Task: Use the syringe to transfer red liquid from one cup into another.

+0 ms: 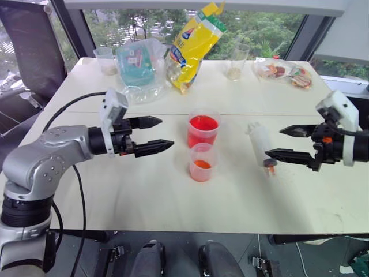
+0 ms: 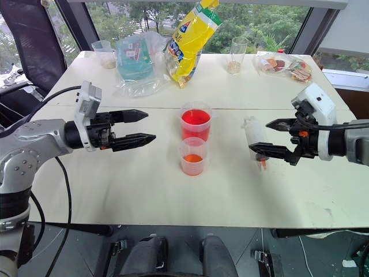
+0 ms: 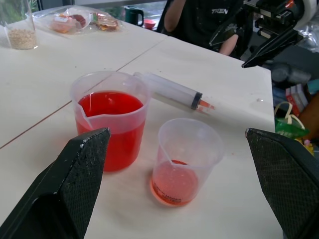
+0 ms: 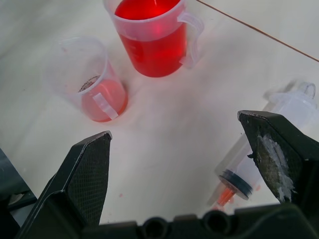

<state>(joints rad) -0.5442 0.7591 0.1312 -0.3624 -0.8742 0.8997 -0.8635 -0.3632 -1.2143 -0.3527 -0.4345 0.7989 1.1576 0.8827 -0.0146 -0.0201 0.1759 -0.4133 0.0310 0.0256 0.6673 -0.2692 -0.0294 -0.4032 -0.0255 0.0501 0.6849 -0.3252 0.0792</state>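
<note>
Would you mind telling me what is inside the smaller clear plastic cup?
The smaller clear plastic cup holds a shallow layer of orange-red liquid at its bottom; the rest is empty. Nothing covers it, and the cup's open top shows its whole inside.

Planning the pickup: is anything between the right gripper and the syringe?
Nothing visible. The syringe lies flat on bare table, just beside the open right gripper; both cups stand off to its side.

Even daylight enters through the window (image 1: 271,29) beyond the tabletop (image 1: 144,190), leaving soft, faint shadows. Red liquid (image 3: 110,104) glows translucent. Close to each wrist camera, gripper fingers (image 3: 65,189) appear slightly soft; head views are sharp.
</note>
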